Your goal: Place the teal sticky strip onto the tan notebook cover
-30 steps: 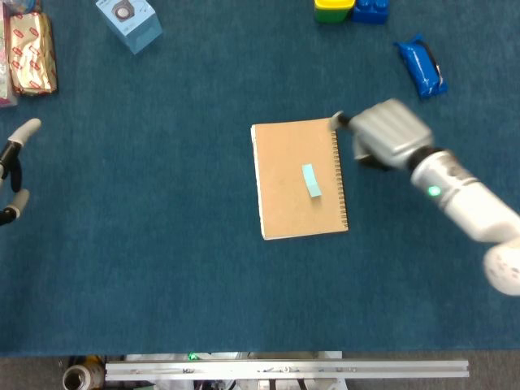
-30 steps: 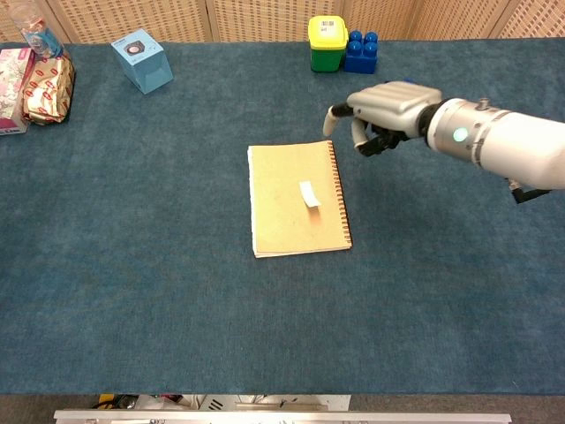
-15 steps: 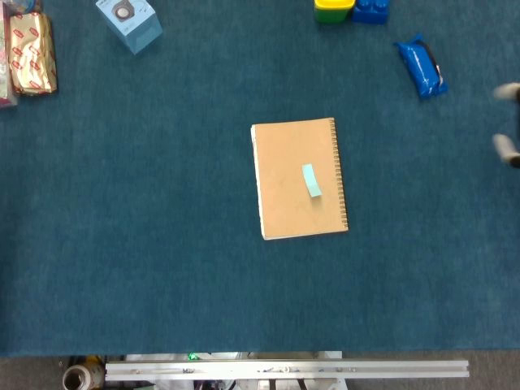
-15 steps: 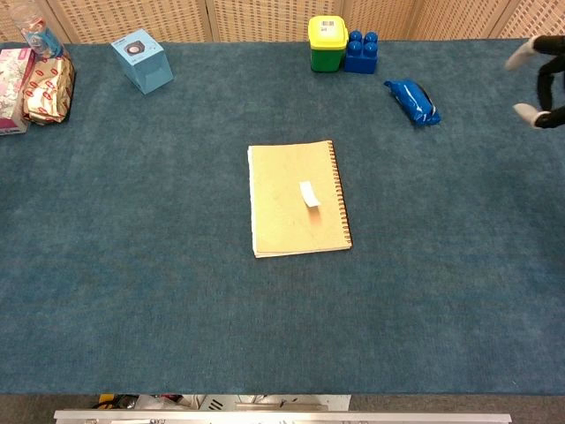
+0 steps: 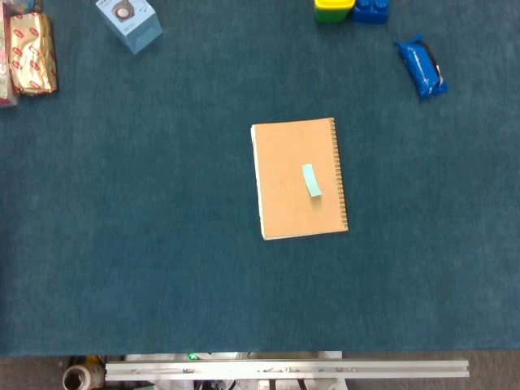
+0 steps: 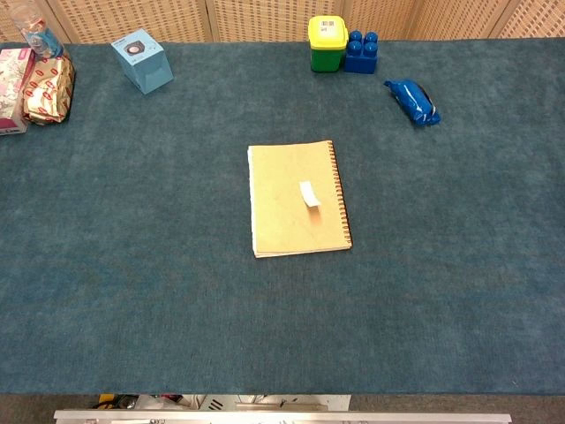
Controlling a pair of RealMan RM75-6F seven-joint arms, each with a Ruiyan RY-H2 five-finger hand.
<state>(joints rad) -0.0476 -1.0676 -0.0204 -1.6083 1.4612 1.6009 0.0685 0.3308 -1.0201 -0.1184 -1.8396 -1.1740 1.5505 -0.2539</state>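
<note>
The head view's top edge cuts off the yellow tub (image 5: pixel 334 10) and blue block (image 5: pixel 370 10); the left edge crops what may be snack packets (image 5: pixel 29 50).

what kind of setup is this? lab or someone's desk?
Probably a lab tabletop rig, not a desk: a teal cloth-covered table, an aluminium frame rail along its near edge, and scattered props such as the tan notebook, blue building block and snack packs.

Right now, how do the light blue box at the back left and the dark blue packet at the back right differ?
The light blue box is a pale, hard-edged cube with a round dark mark on its face; the dark blue packet is a deep blue, soft, crinkled pouch. The box stands upright, while the packet lies flat and elongated. Both rest on the blue table cloth, apart from the tan notebook.
</note>
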